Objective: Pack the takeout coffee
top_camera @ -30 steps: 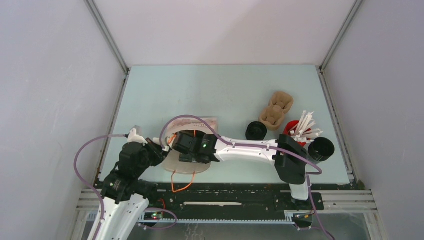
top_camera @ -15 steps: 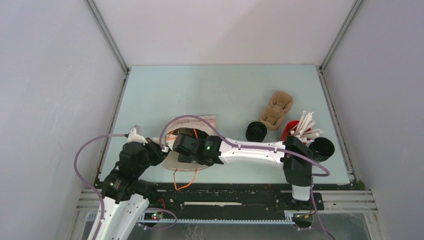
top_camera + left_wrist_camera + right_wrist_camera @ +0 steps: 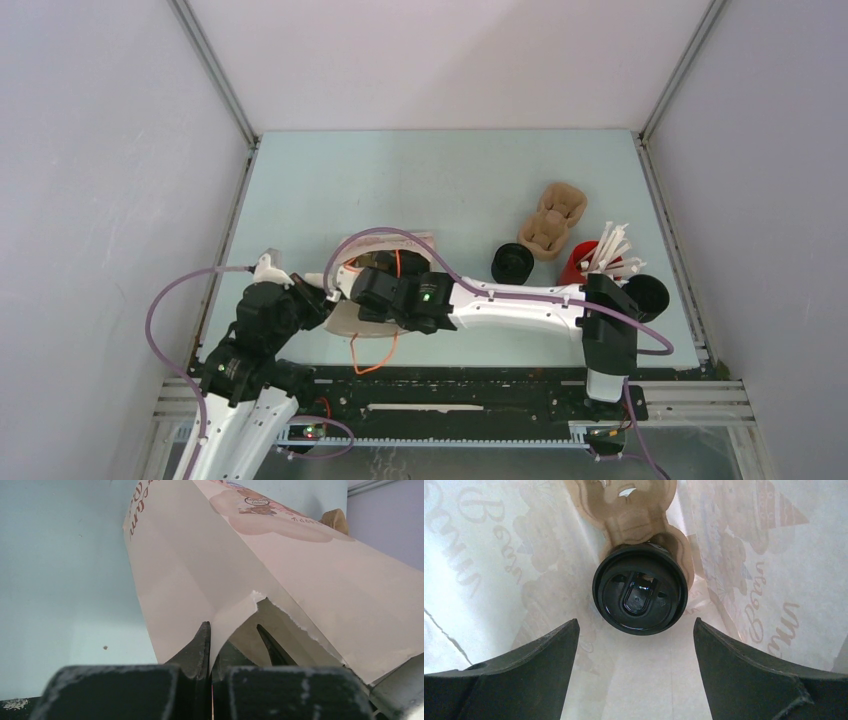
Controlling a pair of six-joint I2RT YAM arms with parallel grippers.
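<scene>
Well, left end effector [image 3: 212, 640] tight on paper bag [image 3: 190, 565], right one [image 3: 635, 625] apart over glossy round cup [image 3: 640, 587].

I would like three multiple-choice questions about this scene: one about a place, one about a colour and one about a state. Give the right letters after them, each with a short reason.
1. Where does the black lidded cup stand?
A) in a brown moulded-pulp carrier inside the white printed paper bag
B) on the bare table
C) on a metal tray

2. What colour is the round cup that holds the thin white sticks?
A) blue
B) red
C) green

3. How is the left gripper?
A) wide open
B) shut on the bag's torn edge
C) out of view

Answers:
1 A, the right wrist view shows it seated in the carrier between the bag's walls.
2 B, red shows under the sticks.
3 B, its fingers pinch the paper.
</scene>
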